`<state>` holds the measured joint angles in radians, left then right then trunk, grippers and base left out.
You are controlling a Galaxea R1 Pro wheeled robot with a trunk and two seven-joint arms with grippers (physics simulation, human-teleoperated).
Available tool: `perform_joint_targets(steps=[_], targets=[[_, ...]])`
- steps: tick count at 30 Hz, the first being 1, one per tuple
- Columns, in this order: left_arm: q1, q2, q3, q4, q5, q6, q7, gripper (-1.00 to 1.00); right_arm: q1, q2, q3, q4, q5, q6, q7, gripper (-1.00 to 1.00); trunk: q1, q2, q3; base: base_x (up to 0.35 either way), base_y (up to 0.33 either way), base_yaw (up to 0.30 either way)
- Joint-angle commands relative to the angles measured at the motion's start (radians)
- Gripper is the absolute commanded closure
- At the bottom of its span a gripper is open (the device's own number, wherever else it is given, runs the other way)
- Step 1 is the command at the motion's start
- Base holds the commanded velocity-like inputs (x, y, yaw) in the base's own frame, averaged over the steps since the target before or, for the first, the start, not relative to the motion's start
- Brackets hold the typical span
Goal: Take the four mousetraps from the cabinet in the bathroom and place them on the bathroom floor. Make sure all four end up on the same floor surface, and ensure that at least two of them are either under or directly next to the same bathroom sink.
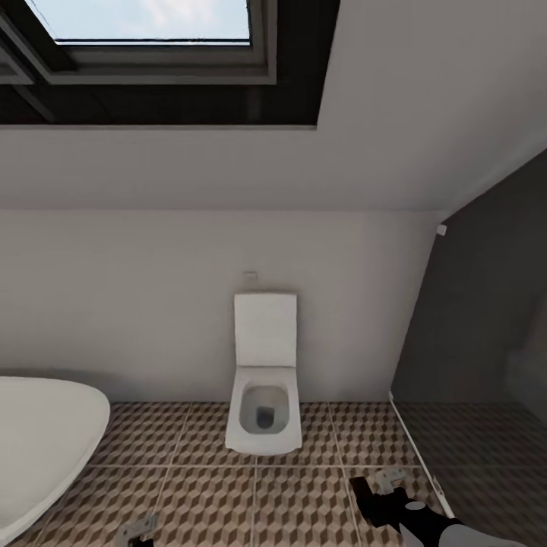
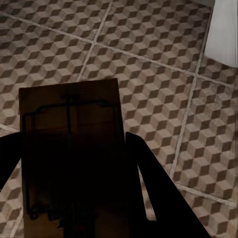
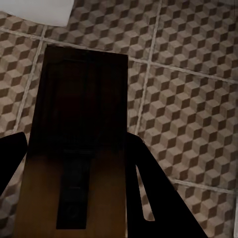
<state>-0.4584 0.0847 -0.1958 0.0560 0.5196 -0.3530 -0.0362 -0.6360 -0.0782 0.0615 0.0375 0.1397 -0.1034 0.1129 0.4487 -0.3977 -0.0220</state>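
Each of my grippers is shut on a mousetrap over the bathroom floor point(image 1: 205, 494), whose tiles carry the brown cube pattern. In the left wrist view the tan mousetrap point(image 2: 69, 99), with its black wire frame, lies between the dark fingers of my left gripper point(image 2: 72, 148). In the right wrist view another mousetrap point(image 3: 84, 79) sits in my right gripper point(image 3: 74, 144). The head view has my right gripper point(image 1: 376, 490) low at the right with its trap point(image 1: 391, 477), and a bit of my left gripper point(image 1: 137, 526) at the bottom edge. The cabinet is out of view.
A white toilet point(image 1: 264, 410) stands against the far wall, straight ahead. A white rounded basin or tub point(image 1: 38, 441) fills the left. A dark glass partition point(image 1: 471, 342) closes off the right. A skylight point(image 1: 144, 23) is overhead. Open tiled floor lies between these.
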Motion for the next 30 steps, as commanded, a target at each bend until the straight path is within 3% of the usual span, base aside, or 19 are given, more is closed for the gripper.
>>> perform_joint_targets(steps=[1,30], targets=[[-0.002,0.000,-0.008,0.004,0.005,-0.006,0.000,1.00,-0.002,0.000,0.005,0.004,0.004,-0.007,0.001,1.00,0.001,-0.002,-0.002,0.265,0.016,-0.127],[-0.002,-0.003,-0.009,0.004,0.003,-0.009,-0.001,1.00,-0.002,0.000,0.005,0.004,0.004,-0.008,0.001,1.00,0.001,-0.002,-0.002,0.015,0.001,0.026]])
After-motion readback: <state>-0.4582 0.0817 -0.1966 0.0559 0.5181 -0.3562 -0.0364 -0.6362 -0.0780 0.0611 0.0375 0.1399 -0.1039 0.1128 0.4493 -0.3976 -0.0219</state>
